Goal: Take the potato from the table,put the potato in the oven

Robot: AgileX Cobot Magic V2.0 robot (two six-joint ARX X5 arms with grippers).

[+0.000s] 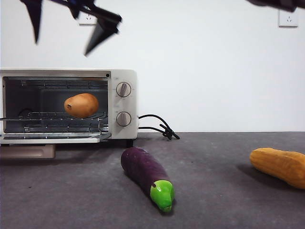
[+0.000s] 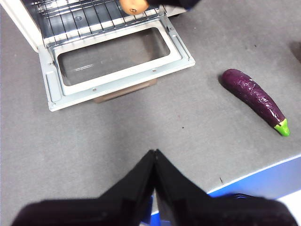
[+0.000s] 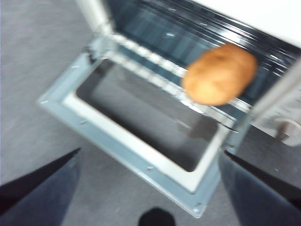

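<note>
**Fingers wide, potato on oven rack**

Right gripper fingers stood wide apart above the open oven; left gripper was pinched together. Potato rested on the rack, seemingly firm, smooth, light; best grasped across its middle.

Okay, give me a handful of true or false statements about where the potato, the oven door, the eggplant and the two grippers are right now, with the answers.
1. The potato sits on the wire rack inside the oven. True.
2. The oven door is closed. False: it lies folded down and open.
3. The right gripper holds the potato. False: its jaws are open and empty, above the door.
4. The left gripper is shut and holds nothing. True.
5. The eggplant is inside the oven. False: it lies on the table.
</note>
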